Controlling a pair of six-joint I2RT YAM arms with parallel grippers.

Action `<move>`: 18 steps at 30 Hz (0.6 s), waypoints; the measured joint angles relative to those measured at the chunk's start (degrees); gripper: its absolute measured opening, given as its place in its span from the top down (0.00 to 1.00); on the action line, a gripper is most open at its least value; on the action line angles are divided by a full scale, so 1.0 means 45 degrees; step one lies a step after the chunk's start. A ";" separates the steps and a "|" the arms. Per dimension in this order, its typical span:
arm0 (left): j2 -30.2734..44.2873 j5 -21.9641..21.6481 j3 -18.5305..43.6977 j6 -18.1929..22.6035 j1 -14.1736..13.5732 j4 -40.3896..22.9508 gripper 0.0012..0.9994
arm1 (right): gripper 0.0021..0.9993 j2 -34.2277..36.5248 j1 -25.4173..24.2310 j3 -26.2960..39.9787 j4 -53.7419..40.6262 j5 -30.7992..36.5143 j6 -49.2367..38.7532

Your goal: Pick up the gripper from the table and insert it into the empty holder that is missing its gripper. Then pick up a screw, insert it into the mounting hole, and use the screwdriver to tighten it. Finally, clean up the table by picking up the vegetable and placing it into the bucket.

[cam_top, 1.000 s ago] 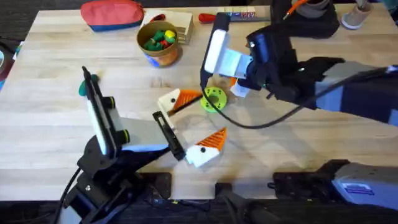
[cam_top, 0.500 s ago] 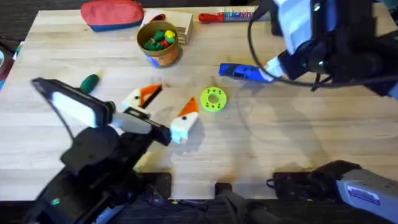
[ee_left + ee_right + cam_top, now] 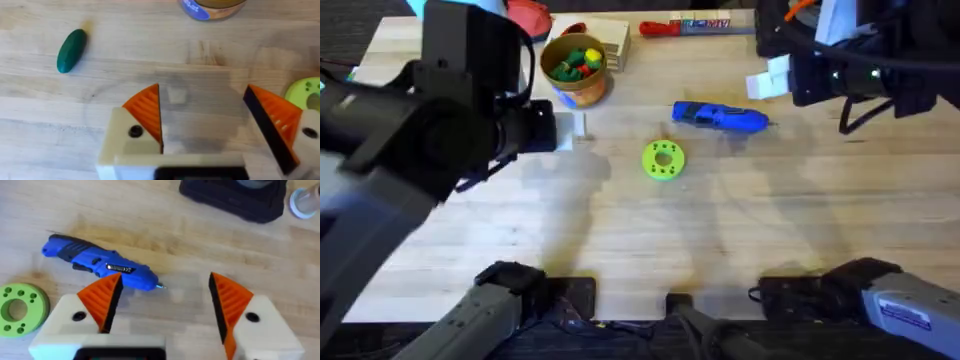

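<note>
Orange ribbed pads tip both white fingers of the left pincer, which stands released with bare wood showing in the gap between them. Beyond it and off to one side, well apart, lies the vegetable, one dark green piece flat on the table with clear wood all around it. Straight ahead at the far edge of that view sits the base of the bucket, tan with a blue mark. Just beside the other finger is one lime green disc with holes.

The right pincer is likewise released, both fingers wearing orange pads, nothing held. The screwdriver, a single blue one, lies flat just ahead of one finger, its thin bit pointing toward the gap; the same green disc rests near that finger on the outer side. Farther off stands a black block, and a pale round object sits beside it at the view's edge.

From overhead, the left arm rises large and dark over the table's left part, hiding the wood below it. The bucket holds coloured toy pieces; close around it are a red pouch and a pale wooden block, with a red-handled tool lying along the far edge. Open wood spreads across the near half of the table.
</note>
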 joint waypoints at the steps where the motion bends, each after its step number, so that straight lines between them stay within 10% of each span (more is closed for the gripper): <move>1: 0.0477 0.0114 0.0020 0.0166 0.0499 0.0172 0.01 | 0.01 0.0005 0.0000 0.0000 -0.0186 0.0000 0.0141; 8: 0.3524 0.1744 0.0850 0.1928 0.5344 0.1614 0.01 | 0.01 0.0000 0.0000 0.0000 -0.1057 0.0000 0.0648; 9: 0.4558 0.2840 0.1295 0.3250 0.7155 0.2423 0.01 | 0.01 0.0000 0.0000 0.0000 -0.1122 0.0000 0.0911; 18: 0.6947 0.4349 0.1477 0.7205 0.9108 0.5083 0.01 | 0.01 0.0000 0.0000 0.0000 -0.1127 -0.0003 0.1896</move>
